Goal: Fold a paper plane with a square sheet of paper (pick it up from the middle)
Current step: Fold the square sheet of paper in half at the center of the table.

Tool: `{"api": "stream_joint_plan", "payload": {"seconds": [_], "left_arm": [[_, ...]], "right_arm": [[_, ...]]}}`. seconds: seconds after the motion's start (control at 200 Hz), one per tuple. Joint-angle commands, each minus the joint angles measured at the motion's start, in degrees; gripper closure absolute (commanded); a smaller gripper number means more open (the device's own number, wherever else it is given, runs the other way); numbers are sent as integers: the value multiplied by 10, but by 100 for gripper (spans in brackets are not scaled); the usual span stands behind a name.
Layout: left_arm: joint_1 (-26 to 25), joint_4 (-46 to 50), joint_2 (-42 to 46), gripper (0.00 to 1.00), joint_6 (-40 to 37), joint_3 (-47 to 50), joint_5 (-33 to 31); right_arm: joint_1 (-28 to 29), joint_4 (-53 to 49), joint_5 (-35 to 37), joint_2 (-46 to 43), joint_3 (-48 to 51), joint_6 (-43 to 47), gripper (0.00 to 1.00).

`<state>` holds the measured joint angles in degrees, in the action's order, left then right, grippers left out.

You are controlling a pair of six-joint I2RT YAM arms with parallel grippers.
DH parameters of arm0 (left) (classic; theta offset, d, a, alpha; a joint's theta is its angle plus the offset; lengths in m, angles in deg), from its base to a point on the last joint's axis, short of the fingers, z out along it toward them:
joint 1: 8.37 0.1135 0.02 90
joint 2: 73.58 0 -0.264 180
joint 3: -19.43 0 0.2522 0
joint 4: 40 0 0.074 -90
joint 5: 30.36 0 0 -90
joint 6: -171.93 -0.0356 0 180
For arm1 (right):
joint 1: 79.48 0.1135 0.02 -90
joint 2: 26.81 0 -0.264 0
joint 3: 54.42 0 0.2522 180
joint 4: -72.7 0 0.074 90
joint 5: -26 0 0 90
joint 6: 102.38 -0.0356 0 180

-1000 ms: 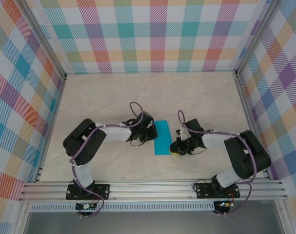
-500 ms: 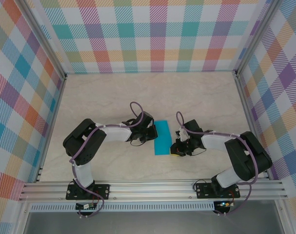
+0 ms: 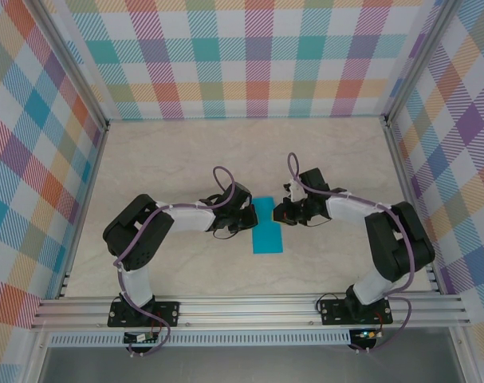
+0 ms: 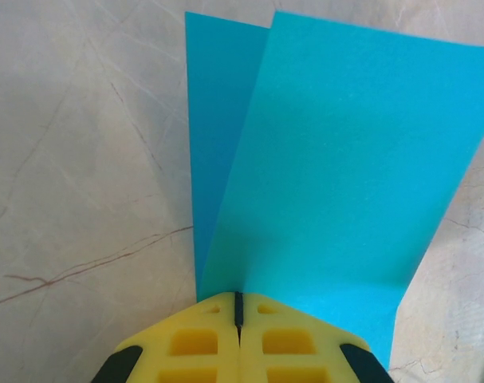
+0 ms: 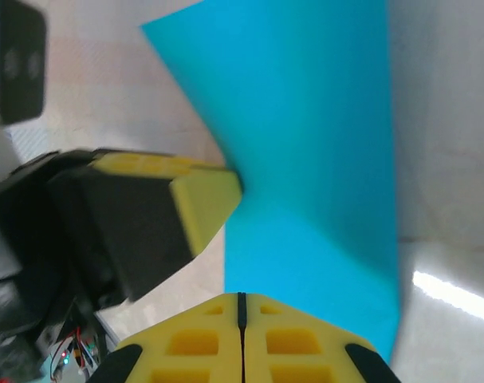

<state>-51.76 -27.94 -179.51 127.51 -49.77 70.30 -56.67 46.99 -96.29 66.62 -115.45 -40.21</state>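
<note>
The square sheet of paper (image 3: pixel 266 226) is teal-blue and lies folded into a narrow strip in the middle of the table. In the left wrist view its two layers (image 4: pixel 337 159) lie slightly askew and run out from under my yellow tips. My left gripper (image 3: pixel 248 217) is shut, its tips (image 4: pixel 238 297) on the strip's left edge. My right gripper (image 3: pixel 280 214) is shut too, its tips (image 5: pixel 242 297) raised above the paper (image 5: pixel 305 144) at the right edge. I cannot tell whether the left one pinches the sheet. The left gripper's fingertip (image 5: pixel 206 195) touches the opposite edge.
The pale marble-look tabletop (image 3: pixel 186 159) is walled by plaid panels (image 3: pixel 249 56) at the back and both sides. An aluminium rail (image 3: pixel 249 307) runs along the near edge, carrying both arm bases.
My right gripper has moved from the strip's near right corner farther back along its right edge, and its jaws have closed fully. The left gripper and the paper have stayed put.
</note>
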Motion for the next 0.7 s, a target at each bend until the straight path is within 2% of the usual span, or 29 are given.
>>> {"api": "stream_joint_plan", "payload": {"seconds": [0.0, 0.375, 0.695], "left_arm": [[-11, 63, -26, 100, -9, 5, -10], [-12, 65, -30, 100, -9, 6, -14], [-11, 73, -27, 100, -11, 5, -17]], "right_arm": [[-4, 6, -22, 29, -11, 18, 95], [-9, 28, 22, 78, 31, 25, 96], [-16, 6, -32, 32, -18, 29, 94]]}}
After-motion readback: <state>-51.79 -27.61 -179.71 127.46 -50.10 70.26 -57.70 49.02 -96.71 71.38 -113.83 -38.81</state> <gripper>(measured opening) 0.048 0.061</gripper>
